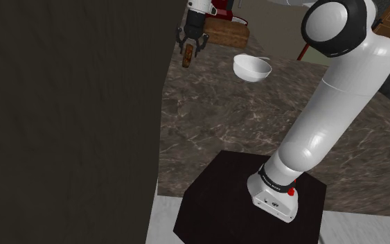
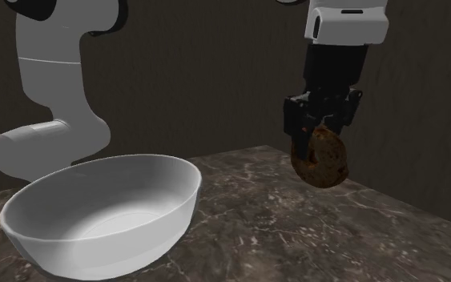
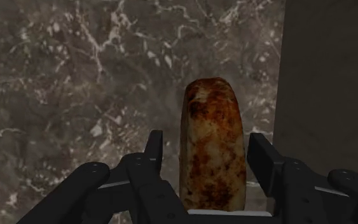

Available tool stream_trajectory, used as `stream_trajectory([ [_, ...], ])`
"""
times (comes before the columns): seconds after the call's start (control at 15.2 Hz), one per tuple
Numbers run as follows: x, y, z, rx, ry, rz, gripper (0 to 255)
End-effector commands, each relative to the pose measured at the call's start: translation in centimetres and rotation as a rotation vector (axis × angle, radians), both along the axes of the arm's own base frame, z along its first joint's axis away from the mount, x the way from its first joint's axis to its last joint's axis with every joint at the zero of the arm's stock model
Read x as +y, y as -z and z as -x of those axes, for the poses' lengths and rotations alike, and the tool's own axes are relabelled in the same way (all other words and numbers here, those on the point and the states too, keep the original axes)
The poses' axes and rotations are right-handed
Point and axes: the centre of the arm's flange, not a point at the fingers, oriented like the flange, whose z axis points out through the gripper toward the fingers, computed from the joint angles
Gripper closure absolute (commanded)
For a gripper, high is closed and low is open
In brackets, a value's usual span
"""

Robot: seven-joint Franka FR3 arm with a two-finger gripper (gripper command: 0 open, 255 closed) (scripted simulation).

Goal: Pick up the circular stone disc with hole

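Arm [image 1: 325,132] outstretched over the marble counter [image 1: 221,118]; end effector [image 2: 321,128] downward, tight on the mottled brown disc [image 2: 321,158]

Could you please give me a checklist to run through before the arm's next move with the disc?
1. Disc between the fingers of the end effector: ok, clasped on edge.
2. Disc off the counter: ok, it hangs above it.
3. Disc apart from the bowl: ok.
4. Room beside the dark wall: cannot tell, it looks close.
5. Hole in disc: cannot tell.
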Motion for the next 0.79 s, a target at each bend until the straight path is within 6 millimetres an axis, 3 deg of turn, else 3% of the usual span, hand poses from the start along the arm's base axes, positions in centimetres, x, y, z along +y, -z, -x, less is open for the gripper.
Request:
stream_trajectory([
  [0.0,0.0,0.1,0.0,0.0,0.0,0.0,255],
  [0.53,0.0,0.1,0.0,0.0,0.0,0.0,255],
  [0.73,0.0,-1.5,0.0,0.0,0.0,0.0,255],
])
